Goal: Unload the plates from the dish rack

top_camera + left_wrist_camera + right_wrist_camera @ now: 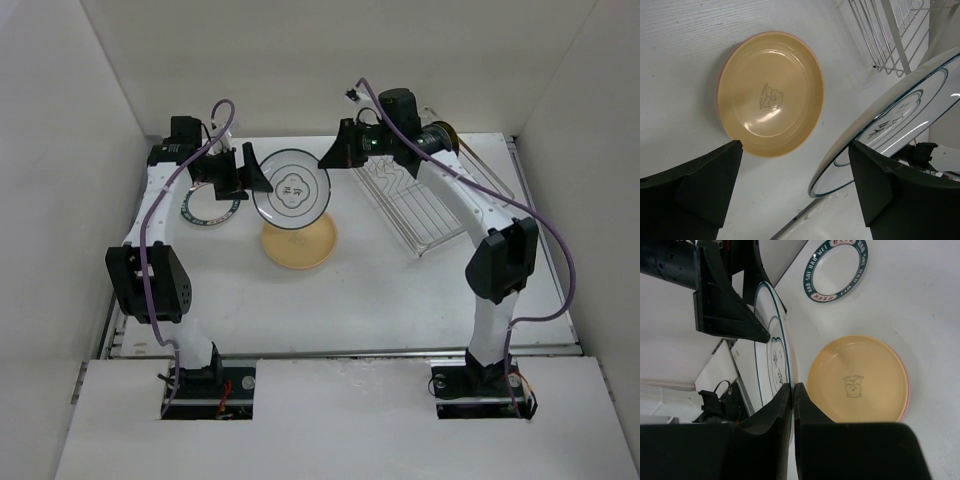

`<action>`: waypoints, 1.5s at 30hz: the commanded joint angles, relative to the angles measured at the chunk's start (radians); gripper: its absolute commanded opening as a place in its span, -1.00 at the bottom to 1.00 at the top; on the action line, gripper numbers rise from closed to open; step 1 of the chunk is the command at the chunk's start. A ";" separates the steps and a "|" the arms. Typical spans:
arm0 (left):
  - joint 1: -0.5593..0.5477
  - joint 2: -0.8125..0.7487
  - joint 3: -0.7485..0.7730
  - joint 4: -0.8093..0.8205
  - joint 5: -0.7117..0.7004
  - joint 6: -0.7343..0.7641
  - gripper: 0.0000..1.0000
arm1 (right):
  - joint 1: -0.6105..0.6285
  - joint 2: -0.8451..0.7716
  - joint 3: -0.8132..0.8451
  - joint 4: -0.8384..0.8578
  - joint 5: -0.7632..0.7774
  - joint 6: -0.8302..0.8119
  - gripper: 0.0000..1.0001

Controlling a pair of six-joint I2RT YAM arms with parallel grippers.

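Observation:
My right gripper (328,160) is shut on the rim of a white plate with thin dark rings and a drawing in its middle (292,188). It holds the plate tilted in the air above a yellow-tan plate (299,243). In the right wrist view the fingers (791,386) pinch the plate's edge (771,355). My left gripper (255,172) is open at the plate's left edge. In the left wrist view the plate's rim (900,110) lies between the spread fingers (795,146), close to the right one. The dish rack (430,200) stands at the right, partly hidden by my right arm.
The yellow-tan plate (770,95) lies on the table and has a pinkish outer rim (905,385). A white plate with a dark teal rim (212,208) lies flat at the left, also in the right wrist view (836,269). White walls enclose the table.

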 commanded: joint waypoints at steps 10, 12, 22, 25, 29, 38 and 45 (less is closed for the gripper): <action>-0.001 -0.033 -0.011 0.008 0.238 0.017 -0.51 | 0.024 0.079 0.047 0.172 -0.130 0.088 -1.00; -0.001 -0.033 -0.011 0.008 0.238 0.017 -0.95 | 0.024 0.088 0.047 0.172 -0.130 0.099 -1.00; 0.095 -0.043 -0.040 0.117 0.172 -0.169 -1.00 | 0.024 0.097 0.073 0.126 -0.049 0.079 -0.29; 0.155 -0.031 -0.040 0.169 0.212 -0.271 -1.00 | 0.013 0.088 0.091 0.117 -0.008 0.079 0.19; 0.271 -0.019 -0.040 0.205 0.128 -0.317 -1.00 | -0.007 0.048 0.114 0.091 0.109 0.079 0.37; 0.413 0.062 -0.078 0.324 -0.213 -0.417 -1.00 | -0.036 -0.041 0.115 0.009 0.212 -0.008 0.40; 0.413 0.228 0.003 0.315 -0.290 -0.428 -1.00 | -0.036 -0.070 0.102 -0.026 0.239 -0.051 0.40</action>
